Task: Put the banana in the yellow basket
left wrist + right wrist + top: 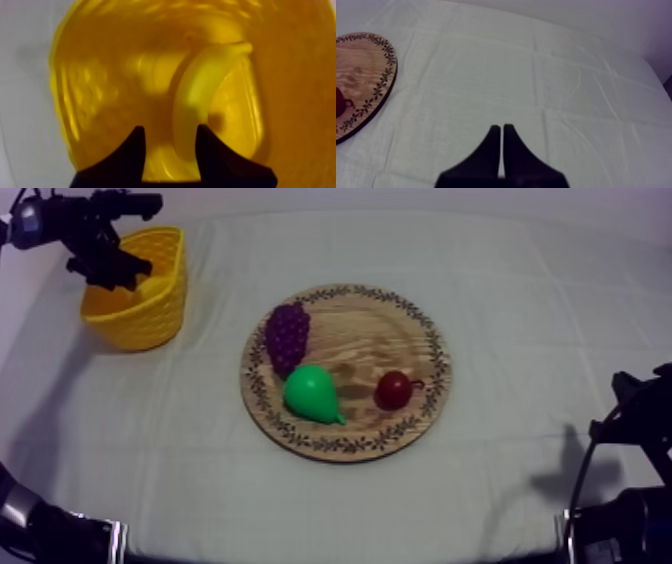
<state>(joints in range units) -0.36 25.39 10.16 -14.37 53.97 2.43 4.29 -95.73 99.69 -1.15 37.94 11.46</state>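
The banana (200, 85) lies curved inside the yellow basket (100, 90), one end up against the wall. My left gripper (170, 135) hangs over the basket's inside, open; the banana's lower end shows in the gap, close to one finger and loose from the other. From above, the left gripper (115, 273) is over the rim of the basket (140, 313) at the table's far left. The round wooden board (360, 338) sits mid-table. My right gripper (502, 129) is shut on nothing above bare cloth.
On the board lie a bunch of grapes (287, 336), a green pear (313, 393) and a small red fruit (393, 390). The right arm (640, 423) rests low at the right edge. The board's rim (366, 65) lies off to the side of the right gripper.
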